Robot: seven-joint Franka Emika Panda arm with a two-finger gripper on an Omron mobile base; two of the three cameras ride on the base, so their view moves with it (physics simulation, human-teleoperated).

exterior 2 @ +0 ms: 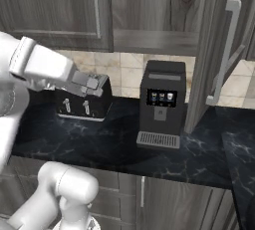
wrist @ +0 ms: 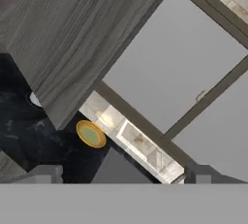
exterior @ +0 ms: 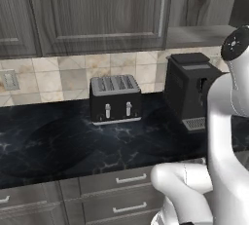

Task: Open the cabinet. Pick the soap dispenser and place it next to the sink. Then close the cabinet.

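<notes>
1. Cabinet (exterior 2: 209, 50) right door swung open; interior shelf visible, soap dispenser not spotted.
2. Gripper (wrist: 121, 174) spread wide, empty, pointing sideways along the counter.
3. Next: locate dispenser inside, reach in.

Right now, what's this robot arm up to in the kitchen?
It is working on the wall cabinet above the black counter. The right door is swung open and the shelf behind it looks bare; the left door is shut. The open hand holds nothing and points sideways below the cabinet. On the counter below stand a toaster and a coffee machine. A small yellow bowl sits on the counter too.
</notes>
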